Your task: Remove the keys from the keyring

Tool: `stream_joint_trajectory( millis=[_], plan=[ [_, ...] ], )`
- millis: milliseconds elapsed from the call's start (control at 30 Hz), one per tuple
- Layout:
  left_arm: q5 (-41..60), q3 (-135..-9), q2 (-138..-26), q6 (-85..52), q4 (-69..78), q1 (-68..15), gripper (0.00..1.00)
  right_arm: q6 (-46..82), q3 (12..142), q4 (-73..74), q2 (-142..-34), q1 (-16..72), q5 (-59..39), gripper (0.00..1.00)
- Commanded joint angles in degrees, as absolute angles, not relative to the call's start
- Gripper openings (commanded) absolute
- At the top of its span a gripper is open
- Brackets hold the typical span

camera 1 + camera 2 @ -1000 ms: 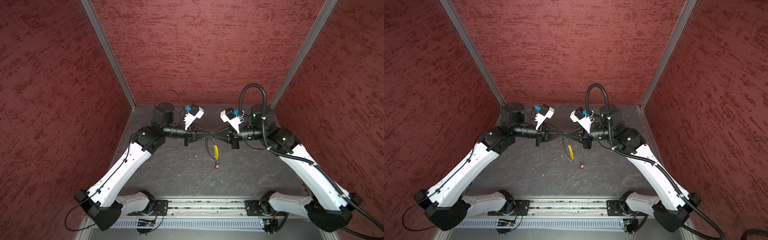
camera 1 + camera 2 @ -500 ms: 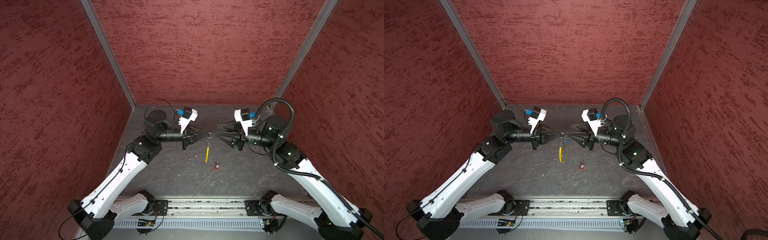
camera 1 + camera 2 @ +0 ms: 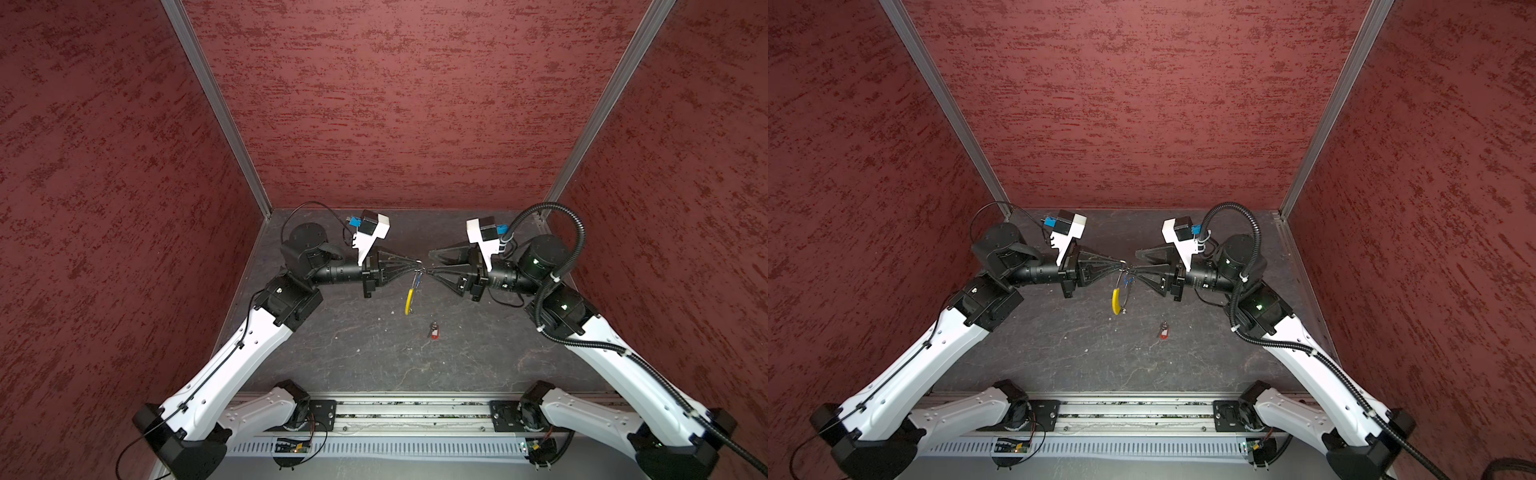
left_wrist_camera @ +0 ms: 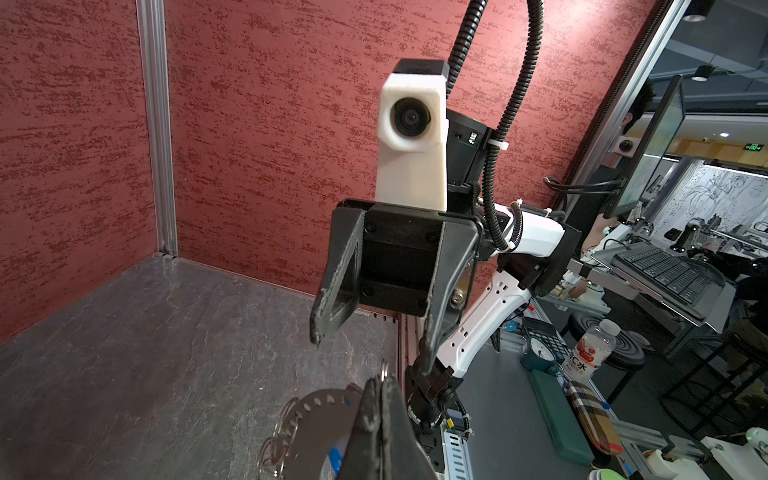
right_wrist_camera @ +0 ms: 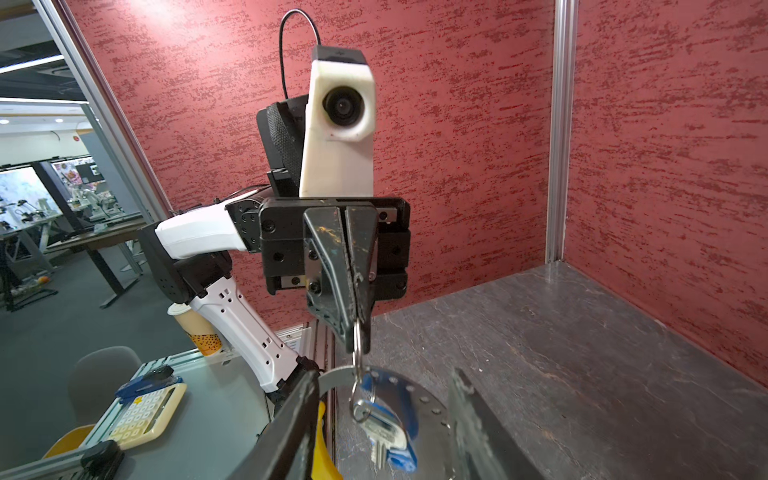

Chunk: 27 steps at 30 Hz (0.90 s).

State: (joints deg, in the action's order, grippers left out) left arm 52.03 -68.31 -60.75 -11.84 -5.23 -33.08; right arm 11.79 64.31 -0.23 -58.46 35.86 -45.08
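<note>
My left gripper [image 3: 417, 263] [image 3: 1121, 263] [image 4: 381, 384] is shut on a small silver ring [image 5: 357, 332] of the keyring, held above the table. The keyring's yellow section [image 3: 409, 301] [image 3: 1116, 301] hangs below it. The key with the blue tag [image 5: 390, 432] [image 3: 417, 282] dangles from the same ring. My right gripper [image 3: 429, 262] [image 3: 1135, 262] [image 5: 384, 374] faces the left one, open, its fingers on either side of the ring and the blue-tagged key, gripping nothing. The key with the red tag [image 3: 434, 332] [image 3: 1163, 332] lies alone on the table.
Dark slate table [image 3: 357, 353] walled in red on three sides, with a metal rail [image 3: 407, 415] along the front edge. Both arm bases stand at the front corners. Beyond the open front are desks, a calculator [image 5: 141, 411] and a bottle [image 4: 590, 349].
The right gripper has opened. Both arms pulled apart half a second ago and have since come back together at the middle. The red-tagged key has stayed on the table.
</note>
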Motion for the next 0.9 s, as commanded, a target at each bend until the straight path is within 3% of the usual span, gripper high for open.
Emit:
stream_joint_trajectory(
  millis=[0,267,533,867],
  plan=[
    [51.02,-67.93,-59.59,-13.40,-2.21,-32.48,0.00,11.96,64.95,1.47,-58.79,36.59,-46.90,0.48],
    [51.84,-67.49,-59.67,-14.53,-0.93,-32.12,0.00,9.68,65.96,-1.25,-59.92,38.09,-45.44,0.42],
    [51.84,-67.16,-59.59,-14.77,-0.75,-31.84,0.00,8.47,66.45,-2.15,-60.07,38.50,-44.74,0.21],
    [52.91,-65.44,-59.23,-18.22,4.28,-30.59,0.00,6.69,66.36,-4.16,-60.12,38.84,-43.33,0.04]
  ],
)
